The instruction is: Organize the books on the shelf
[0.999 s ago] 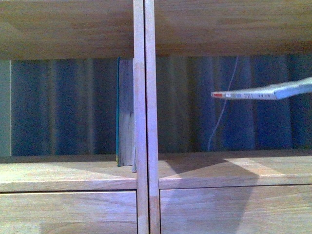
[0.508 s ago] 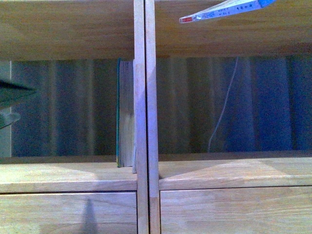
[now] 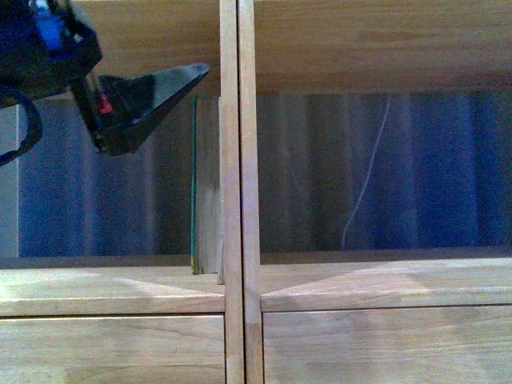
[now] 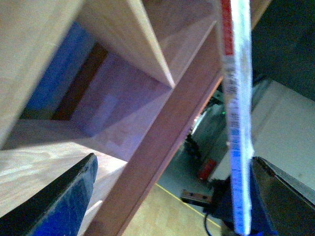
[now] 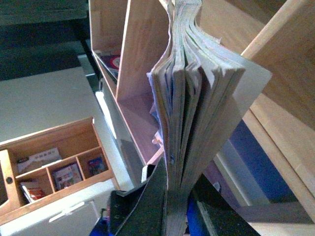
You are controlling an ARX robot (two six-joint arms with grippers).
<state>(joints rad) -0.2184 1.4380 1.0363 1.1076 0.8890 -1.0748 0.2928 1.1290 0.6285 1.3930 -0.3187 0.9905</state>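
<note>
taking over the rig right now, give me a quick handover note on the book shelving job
Right gripper: shut on the thin floppy softcover with white spine and red top; both are out of the front view.
Left gripper: open, holding nothing, up by the top of the left cubby. The softcover's spine passes close to one of its fingers.
Tall teal-covered book: upright in the left cubby, against the double centre divider of the light-wood shelving unit.
Done: teal book is shelved.
To do: shelve the softcover.
</note>
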